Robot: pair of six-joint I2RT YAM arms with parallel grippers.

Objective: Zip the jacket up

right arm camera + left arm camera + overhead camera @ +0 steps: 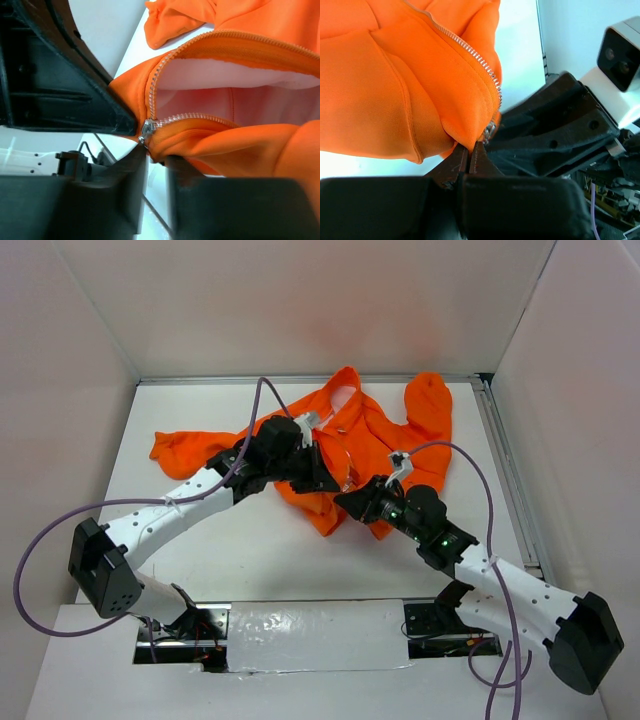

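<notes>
Where white walls (300,300) box white table (260,550) | orange jacket (380,430) lies crumpled

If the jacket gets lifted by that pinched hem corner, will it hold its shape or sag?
Likely floppy: the jacket lies rumpled and folds where the left gripper pinches its hem. The zipper curves with the cloth, so it probably adds little stiffness. The matte cloth should grip, not slip.
</notes>
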